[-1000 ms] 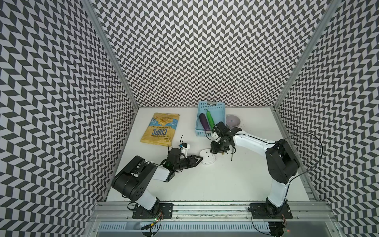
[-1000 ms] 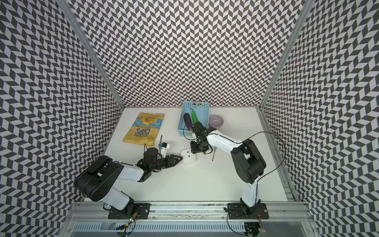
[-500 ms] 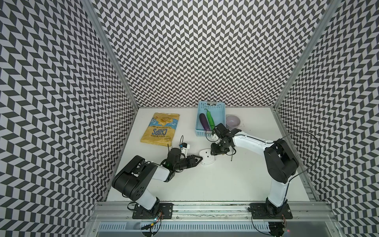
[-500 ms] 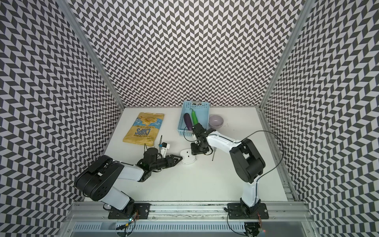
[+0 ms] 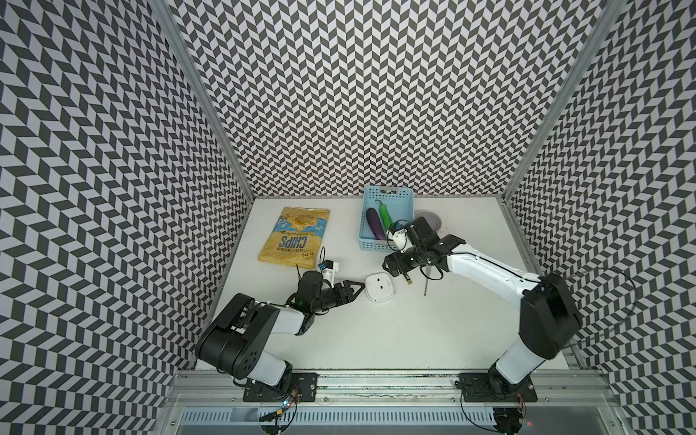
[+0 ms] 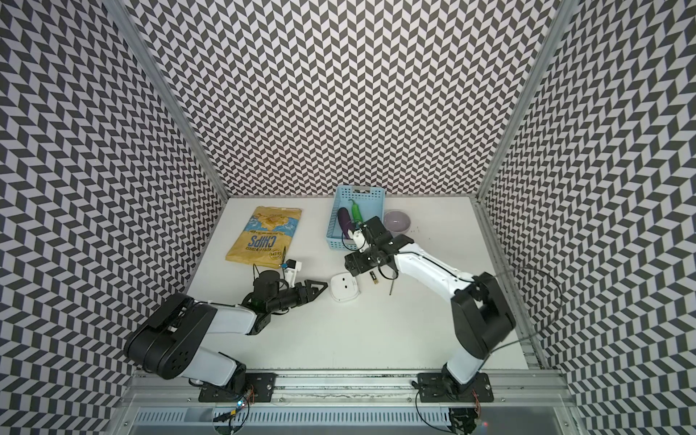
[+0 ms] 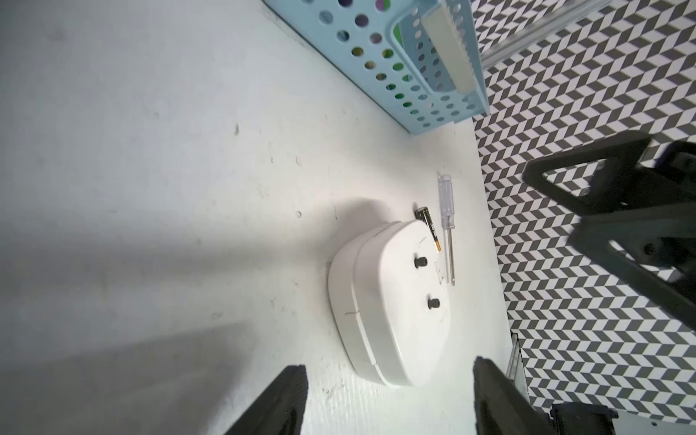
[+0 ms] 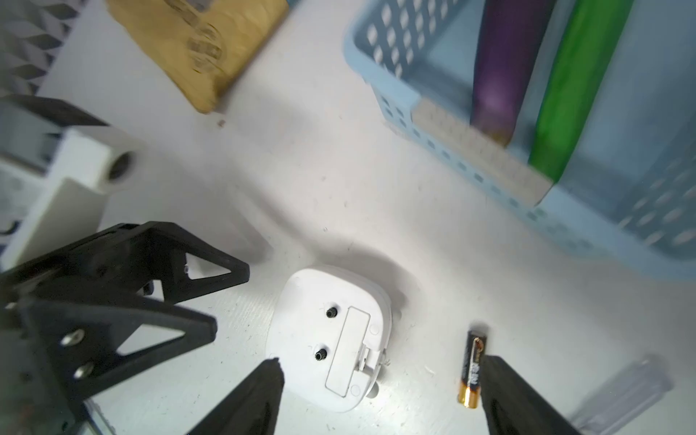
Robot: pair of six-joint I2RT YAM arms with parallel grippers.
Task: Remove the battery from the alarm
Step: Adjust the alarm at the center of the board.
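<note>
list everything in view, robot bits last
alarm: 1, white, face down mid-table
battery: 1, black with gold end, on table beside alarm
screwdriver: 1, clear handle, beside battery
chips bag: 1, yellow, flat at back
basket: 1, light blue, at back
aubergine: 1, purple, in basket
green vegetable: 1, green, in basket
bowl: 1, lilac, beside basket
table: 1, white
left pincer: 1, black, open, beside alarm
right pincer: 1, black, open, over battery

Jaws of right gripper (image 8: 380,361) spread wide over white tabletop (image 8: 339,169).
Small black cylindrical battery (image 8: 471,361) with gold end lies loose near white rounded-square plastic alarm (image 8: 324,331), back side up.
</note>
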